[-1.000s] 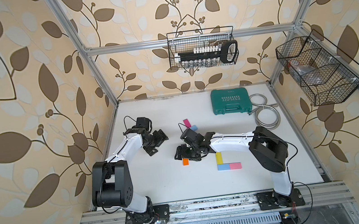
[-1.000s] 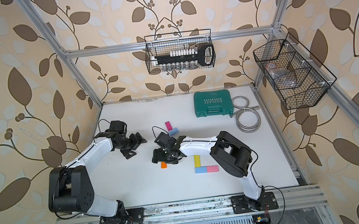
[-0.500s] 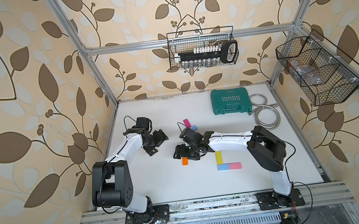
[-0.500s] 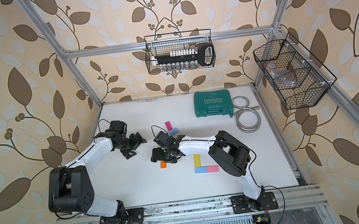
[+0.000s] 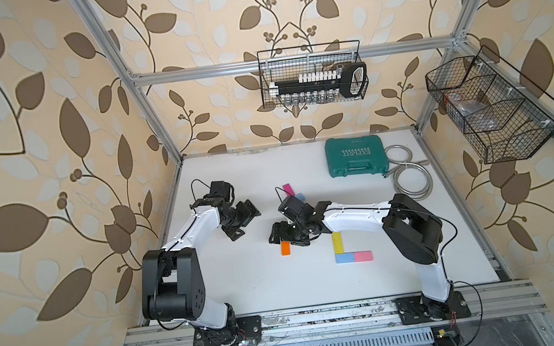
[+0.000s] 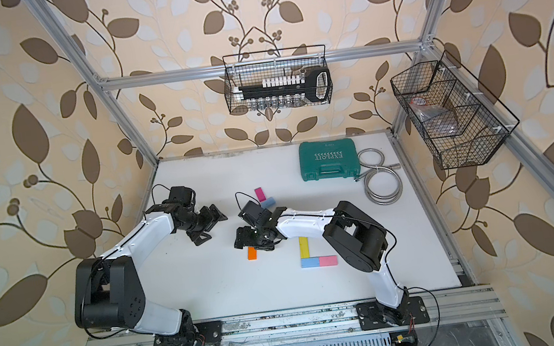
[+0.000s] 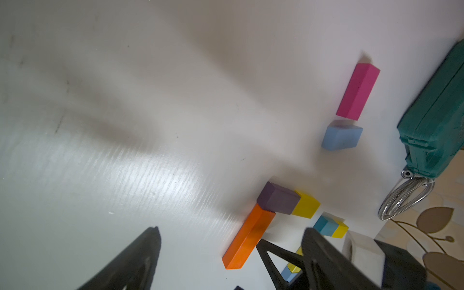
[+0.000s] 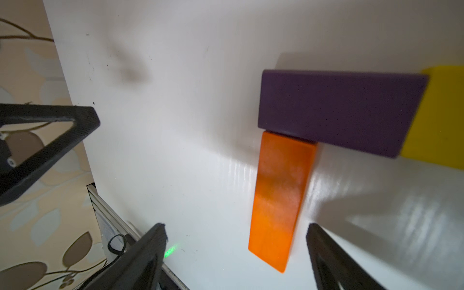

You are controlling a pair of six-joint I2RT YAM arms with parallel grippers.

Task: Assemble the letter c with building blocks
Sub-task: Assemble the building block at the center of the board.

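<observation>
Right wrist view: the right gripper stands with its jaws wide apart and clamps nothing. The orange bar lies flat on the white table between the two fingertips, nearer one of them, with no contact visible. The far end of the orange bar touches the long side of a purple block, and a yellow block abuts the short end of that purple block. In a top view, the left gripper hangs over bare table, jaws likewise apart and empty, near the right gripper and clear of every block. Beyond the right wrist, a magenta block and a light blue block lie just beside each other; whether they touch cannot be determined. Under the right forearm, a yellow bar meets a pale blue block at its near end, and a pink block joins that block end to end, forming an L. At the far right of the table sits a green tool case, with a coiled metal hose just beside it.
</observation>
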